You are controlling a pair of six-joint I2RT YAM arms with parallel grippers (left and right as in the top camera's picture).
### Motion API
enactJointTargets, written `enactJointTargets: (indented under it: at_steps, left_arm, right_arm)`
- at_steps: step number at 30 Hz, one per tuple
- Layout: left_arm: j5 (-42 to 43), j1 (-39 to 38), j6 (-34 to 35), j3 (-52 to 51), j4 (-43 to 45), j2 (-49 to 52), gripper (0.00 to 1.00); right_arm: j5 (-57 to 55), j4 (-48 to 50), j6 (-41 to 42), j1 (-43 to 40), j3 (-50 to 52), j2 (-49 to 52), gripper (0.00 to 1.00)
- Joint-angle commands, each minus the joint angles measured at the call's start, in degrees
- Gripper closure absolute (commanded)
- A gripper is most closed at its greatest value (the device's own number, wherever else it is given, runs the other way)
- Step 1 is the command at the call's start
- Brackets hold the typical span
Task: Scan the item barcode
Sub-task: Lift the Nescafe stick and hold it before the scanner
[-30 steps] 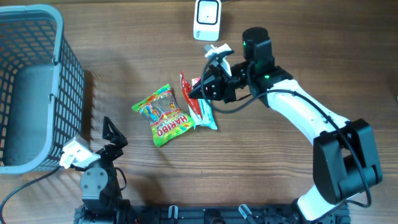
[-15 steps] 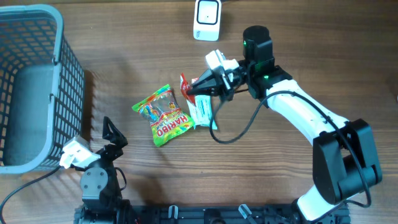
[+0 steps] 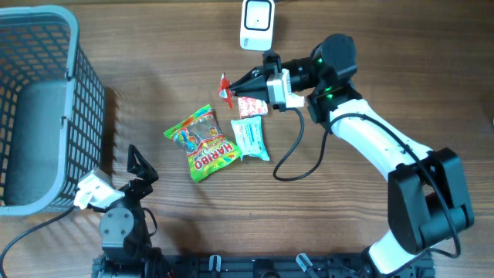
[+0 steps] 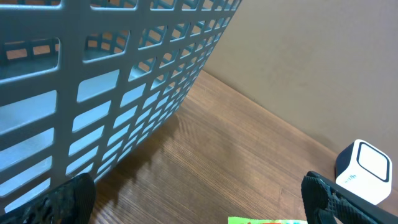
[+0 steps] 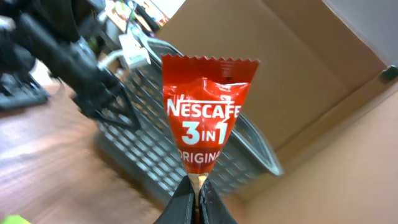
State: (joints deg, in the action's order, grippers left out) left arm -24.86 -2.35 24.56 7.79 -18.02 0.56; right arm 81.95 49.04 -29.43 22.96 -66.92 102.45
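My right gripper (image 3: 238,83) is shut on the bottom edge of a red Nescafe 3in1 sachet (image 3: 225,90), held in the air to the left of the wrist and below the white barcode scanner (image 3: 257,23). In the right wrist view the sachet (image 5: 207,118) stands upright above the closed gripper (image 5: 198,194), its printed front facing the camera. No barcode shows on this side. My left gripper (image 4: 205,208) is held above the table's front left, open and empty, with its fingertips (image 4: 73,200) wide apart.
A Haribo bag (image 3: 201,143), a teal-and-white packet (image 3: 251,139) and a small red-and-white packet (image 3: 252,106) lie mid-table. A grey plastic basket (image 3: 38,108) fills the far left. A black cable (image 3: 297,158) loops under the right arm.
The right gripper has lifted the sachet off the pile of packets, turned its wrist and carried it up and back toward the scanner. The left arm has stayed still.
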Motion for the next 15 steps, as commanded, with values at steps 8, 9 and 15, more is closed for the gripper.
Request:
enactJointTargets:
  at_steps: [8,9,15]
  left_arm:
    - [-0.70,0.24,-0.48,-0.31,0.09,-0.17,0.00]
    - [-0.70,0.24,-0.48,-0.31,0.09,-0.17,0.00]
    - [-0.70,0.24,-0.48,-0.31,0.09,-0.17,0.00]
  right_arm:
    - [-13.35,-48.74,44.04,1.79,-0.46,-0.68,0.96]
    - [-21.88,-52.70,46.66,1.90,-0.46,-0.68,0.96]
    - [-53.70,-55.52,53.66,1.84,-1.88,-0.68,0.95]
